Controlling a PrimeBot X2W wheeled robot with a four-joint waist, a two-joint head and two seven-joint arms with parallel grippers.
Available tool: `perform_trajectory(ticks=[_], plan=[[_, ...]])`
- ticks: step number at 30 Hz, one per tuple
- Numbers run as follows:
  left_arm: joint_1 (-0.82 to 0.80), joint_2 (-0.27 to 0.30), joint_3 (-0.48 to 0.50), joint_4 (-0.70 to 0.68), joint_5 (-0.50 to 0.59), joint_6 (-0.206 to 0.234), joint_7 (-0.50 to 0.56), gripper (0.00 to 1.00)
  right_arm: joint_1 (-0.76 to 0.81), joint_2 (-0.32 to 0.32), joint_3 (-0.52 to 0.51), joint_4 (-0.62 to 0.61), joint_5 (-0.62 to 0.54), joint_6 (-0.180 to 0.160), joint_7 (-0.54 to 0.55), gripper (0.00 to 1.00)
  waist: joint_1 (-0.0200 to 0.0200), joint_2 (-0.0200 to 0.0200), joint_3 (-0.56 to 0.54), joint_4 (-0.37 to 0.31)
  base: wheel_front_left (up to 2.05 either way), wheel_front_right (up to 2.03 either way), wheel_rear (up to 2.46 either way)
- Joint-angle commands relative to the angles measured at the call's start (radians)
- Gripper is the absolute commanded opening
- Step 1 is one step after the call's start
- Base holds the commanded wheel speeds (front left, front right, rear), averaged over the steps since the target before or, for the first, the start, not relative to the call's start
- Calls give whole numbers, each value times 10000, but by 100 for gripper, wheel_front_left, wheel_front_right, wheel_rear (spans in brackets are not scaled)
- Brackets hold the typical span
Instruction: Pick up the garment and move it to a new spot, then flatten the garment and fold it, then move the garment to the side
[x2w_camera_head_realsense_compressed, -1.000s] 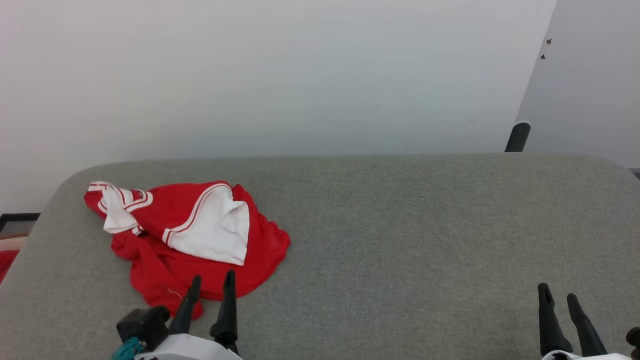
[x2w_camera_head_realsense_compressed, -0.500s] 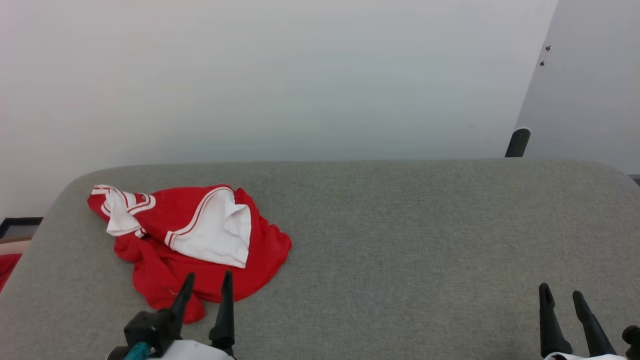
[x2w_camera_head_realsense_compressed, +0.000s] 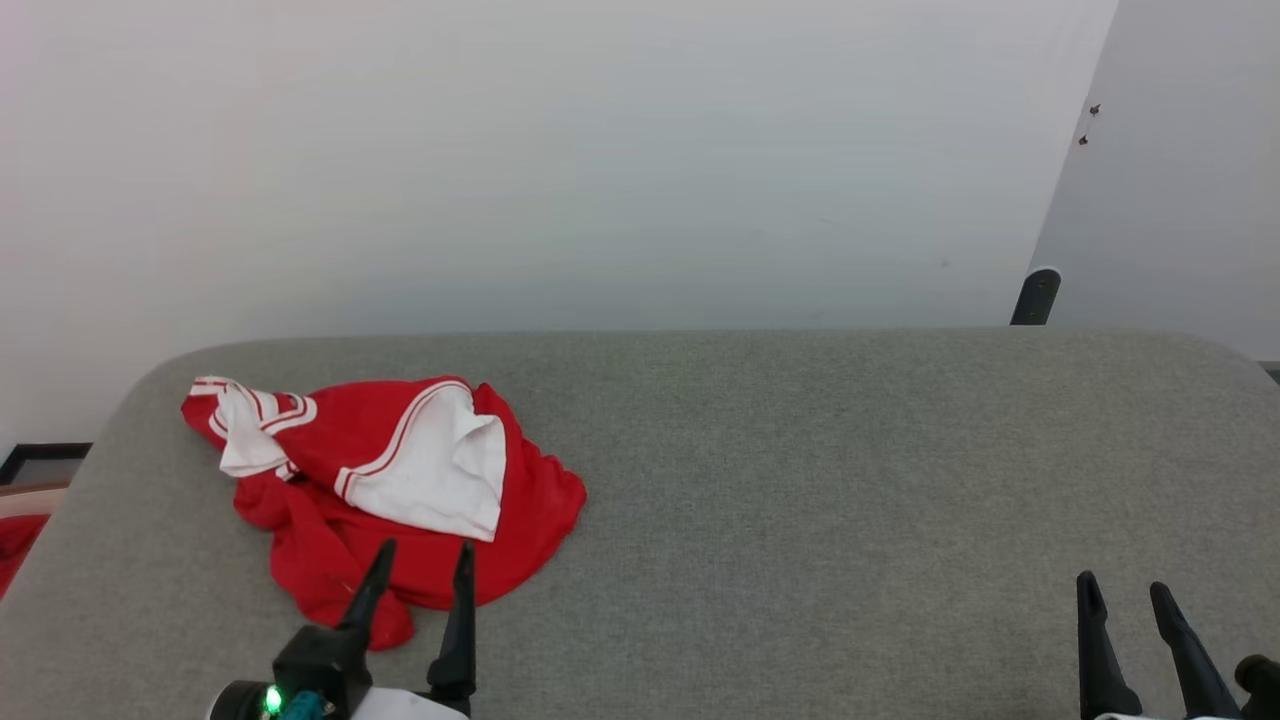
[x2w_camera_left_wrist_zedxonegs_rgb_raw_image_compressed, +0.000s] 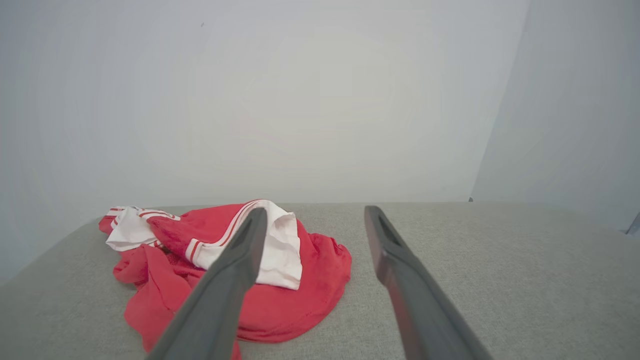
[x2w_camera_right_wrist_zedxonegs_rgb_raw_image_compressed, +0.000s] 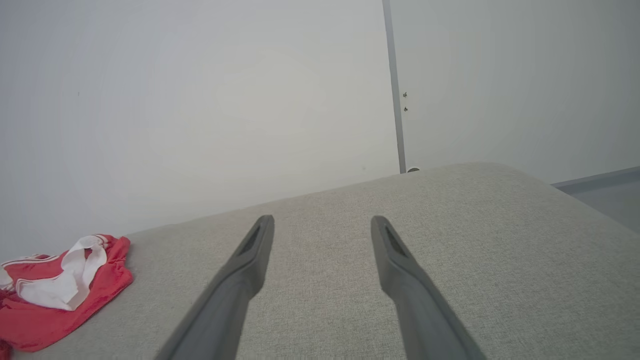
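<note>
The garment (x2w_camera_head_realsense_compressed: 380, 490) is a red jersey with white sleeves and striped trim, lying crumpled on the left part of the grey padded surface (x2w_camera_head_realsense_compressed: 800, 480). In the left wrist view the garment (x2w_camera_left_wrist_zedxonegs_rgb_raw_image_compressed: 280, 295) lies just ahead and left of the fingers. My left gripper (x2w_camera_head_realsense_compressed: 425, 548) stands open at the garment's near edge, its tips above the red cloth with nothing between them. My right gripper (x2w_camera_head_realsense_compressed: 1123, 584) is open at the lower right, far from the garment, over bare grey fabric. The right wrist view shows the garment (x2w_camera_right_wrist_zedxonegs_rgb_raw_image_compressed: 55, 300) at its far left.
A white wall rises right behind the surface's far edge. A dark post (x2w_camera_head_realsense_compressed: 1036, 296) stands behind the back right corner. Something red (x2w_camera_head_realsense_compressed: 15, 540) lies low beyond the surface's left edge. Bare grey fabric stretches from the middle to the right.
The head camera has tilted, so the whole picture sits a little lower. The left gripper's tips have edged slightly forward and right over the garment's near edge. The garment lies as before.
</note>
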Motion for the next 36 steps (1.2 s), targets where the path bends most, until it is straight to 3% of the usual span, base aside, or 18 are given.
perform_trajectory(ticks=[1, 8, 27, 36], plan=[[88, 6, 16, -45, 238, -31, -78, 100, 109, 8, -6, -52, -136, 7, -86, 100, 0, 0, -14, 0, 0, 0, 0], [104, -43, 57, -82, 807, -124, -197, 100, 139, 6, -9, -78, -624, 7, -187, 100, 0, 0, -92, 11, 0, 0, 0], [88, -158, 212, 34, 837, -319, -166, 100, 180, 7, -22, -64, -592, 7, -216, 100, 0, 0, -120, 54, 0, 0, 0], [-97, -174, 450, 153, 799, -311, -166, 100, 250, 8, 23, -112, -555, 7, -190, 100, 0, 0, -188, 642, 0, 0, 0]])
